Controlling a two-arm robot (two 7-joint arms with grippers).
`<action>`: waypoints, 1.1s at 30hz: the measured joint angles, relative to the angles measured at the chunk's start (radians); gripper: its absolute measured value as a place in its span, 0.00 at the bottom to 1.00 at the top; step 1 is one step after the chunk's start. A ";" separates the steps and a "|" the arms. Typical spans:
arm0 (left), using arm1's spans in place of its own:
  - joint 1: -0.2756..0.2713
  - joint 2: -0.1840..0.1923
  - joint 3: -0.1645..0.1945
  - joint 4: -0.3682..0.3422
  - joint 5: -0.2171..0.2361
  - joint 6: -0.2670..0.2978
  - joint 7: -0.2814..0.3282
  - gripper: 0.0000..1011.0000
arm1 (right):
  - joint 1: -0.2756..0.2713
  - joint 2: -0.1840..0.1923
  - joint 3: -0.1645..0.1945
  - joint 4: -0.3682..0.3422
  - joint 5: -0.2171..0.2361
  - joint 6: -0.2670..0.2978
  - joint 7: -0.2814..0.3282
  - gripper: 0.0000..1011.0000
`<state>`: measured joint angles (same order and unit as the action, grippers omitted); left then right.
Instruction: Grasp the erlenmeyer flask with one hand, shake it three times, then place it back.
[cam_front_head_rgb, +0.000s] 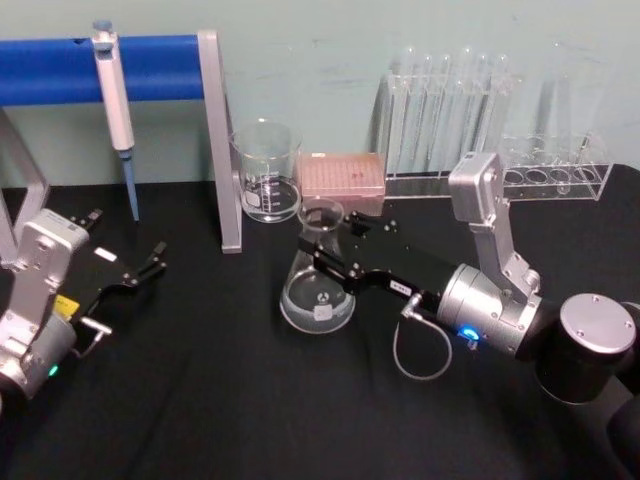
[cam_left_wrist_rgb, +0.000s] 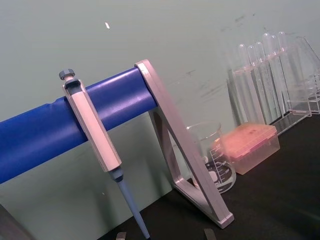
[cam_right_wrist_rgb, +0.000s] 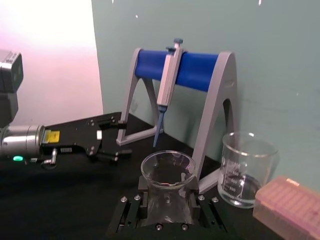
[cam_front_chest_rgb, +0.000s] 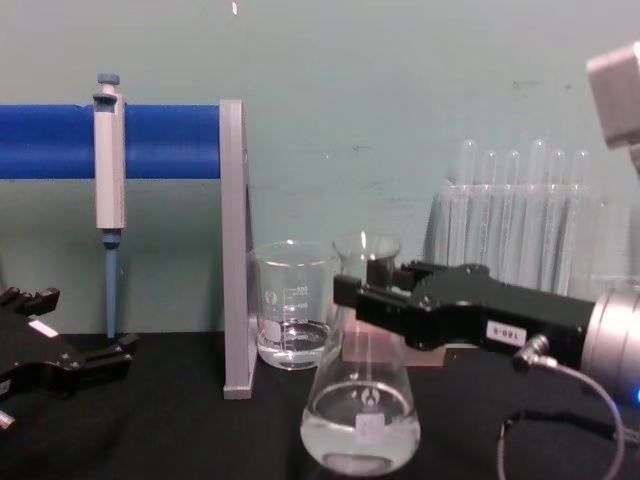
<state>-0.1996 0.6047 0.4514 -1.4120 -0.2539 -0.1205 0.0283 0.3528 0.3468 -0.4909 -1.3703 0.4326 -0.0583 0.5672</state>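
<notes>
While the right gripper (cam_front_head_rgb: 322, 254) (black, two-fingered, with a small white numbered label and a silver-grey wrist) is pinching the neck of the clear glass conical erlenmeyer flask (cam_front_head_rgb: 318, 292), the flask is being held upright at the middle of the black table (cam_front_head_rgb: 200, 400). It is just in front of the straight-sided graduated glass beaker (cam_front_head_rgb: 267, 172) and the pink tip box (cam_front_head_rgb: 343, 175). The left gripper (cam_front_head_rgb: 148, 264) is hovering idle at the table's left, fingers spread.

Several things could be going wrong from here. Smooth glass is offering little grip, and the neck is widening downward, so a brisk shake could be letting the flask slide or twist between the fingers. The beaker and the grey leg of the blue-barred pipette stand (cam_front_head_rgb: 218, 140) are sitting close behind, so a wide swing risks striking them. A little clear liquid seems to be lying in the base, and a tilted shake might be throwing it up the neck.

Whether the base is resting on the table or hanging just clear of it is hard to tell. In the chest view the near finger is covering the neck, hiding the pad contact. The right wrist view is cutting the flask off below its neck.
</notes>
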 joint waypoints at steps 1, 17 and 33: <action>0.000 0.000 0.000 0.000 0.000 0.000 0.000 0.99 | 0.001 0.001 -0.002 0.004 0.000 0.000 0.003 0.44; 0.000 0.000 0.000 0.000 0.000 0.000 0.000 0.99 | 0.020 0.000 -0.035 0.083 0.015 -0.007 0.050 0.44; 0.000 0.000 0.000 0.000 0.000 0.000 0.000 0.99 | 0.024 -0.002 -0.047 0.111 0.022 -0.014 0.063 0.44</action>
<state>-0.1995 0.6047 0.4514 -1.4120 -0.2539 -0.1205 0.0283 0.3769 0.3452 -0.5375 -1.2589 0.4546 -0.0722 0.6304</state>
